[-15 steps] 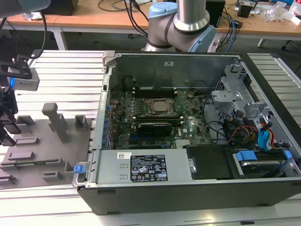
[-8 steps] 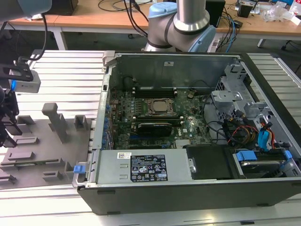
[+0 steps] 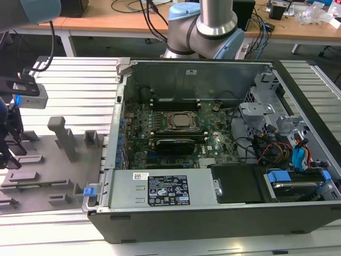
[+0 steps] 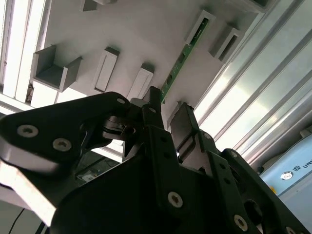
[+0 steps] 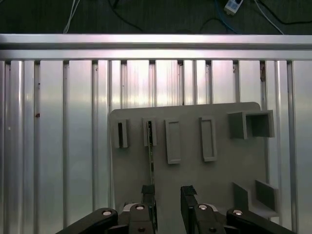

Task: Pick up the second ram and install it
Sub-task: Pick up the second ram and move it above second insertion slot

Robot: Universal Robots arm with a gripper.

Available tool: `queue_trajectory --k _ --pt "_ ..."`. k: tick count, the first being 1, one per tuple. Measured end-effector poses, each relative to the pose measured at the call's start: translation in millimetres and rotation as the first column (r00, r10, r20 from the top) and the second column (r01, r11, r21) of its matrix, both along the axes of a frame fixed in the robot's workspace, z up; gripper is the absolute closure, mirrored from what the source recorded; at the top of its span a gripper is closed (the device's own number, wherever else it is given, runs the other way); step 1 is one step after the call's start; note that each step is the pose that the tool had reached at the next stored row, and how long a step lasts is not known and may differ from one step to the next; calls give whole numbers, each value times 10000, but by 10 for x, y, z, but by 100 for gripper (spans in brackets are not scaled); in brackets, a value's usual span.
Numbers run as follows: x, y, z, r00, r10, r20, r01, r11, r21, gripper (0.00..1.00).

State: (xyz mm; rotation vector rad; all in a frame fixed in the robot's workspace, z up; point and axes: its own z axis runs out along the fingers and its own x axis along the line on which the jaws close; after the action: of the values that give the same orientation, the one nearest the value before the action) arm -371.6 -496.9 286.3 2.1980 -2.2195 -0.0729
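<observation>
Where the grey fixture plate (image 5: 195, 175) lies on the grooved aluminium table (image 5: 58, 146), the second ram (image 5: 151, 158) is seen standing on its thin edge as a narrow green strip. Its long axis is set parallel to the table's grooves and to the plate's nearest side edge. One end is seated in a small raised holder (image 5: 150, 130), the second in the row counted from the plate's corner and close to one edge of the plate. The other end is pointed toward the gripper (image 5: 168, 193) and is hidden behind one of the black fingers (image 5: 147, 192).

The gripper is held over the plate with its fingers parted; bare plate is seen between them, and they are clamped on nothing. In both wrist views the ram is lined up with one finger rather than with the gap, and whether that finger touches it cannot be told.

In the exterior view, the plate is placed at the exterior view's left of an open computer case (image 3: 213, 216), in which the motherboard (image 3: 160, 130) is exposed.
</observation>
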Motion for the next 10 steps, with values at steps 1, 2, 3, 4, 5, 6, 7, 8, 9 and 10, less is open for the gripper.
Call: queue_trajectory --k 1,2,3,4,5,6,7,8,9,10 --pt "0 0 -11 10000 0 -1 0 10000 -1 64" --pt "0 -1 -23 10000 0 0 0 10000 -1 64" --pt "0 -1 -29 10000 0 0 0 10000 0 64" --pt "0 -1 -34 10000 0 0 0 10000 -1 64" --pt "0 -1 -39 10000 0 0 0 10000 -1 64" --pt "0 -1 -45 10000 0 0 0 10000 0 64" --pt "0 -1 -60 10000 0 0 0 10000 0 64" --pt "0 -1 -70 10000 0 0 0 10000 -1 64" --pt "0 -1 -77 10000 0 0 0 10000 -1 64" --pt "0 -1 -83 10000 0 0 0 10000 0 64"
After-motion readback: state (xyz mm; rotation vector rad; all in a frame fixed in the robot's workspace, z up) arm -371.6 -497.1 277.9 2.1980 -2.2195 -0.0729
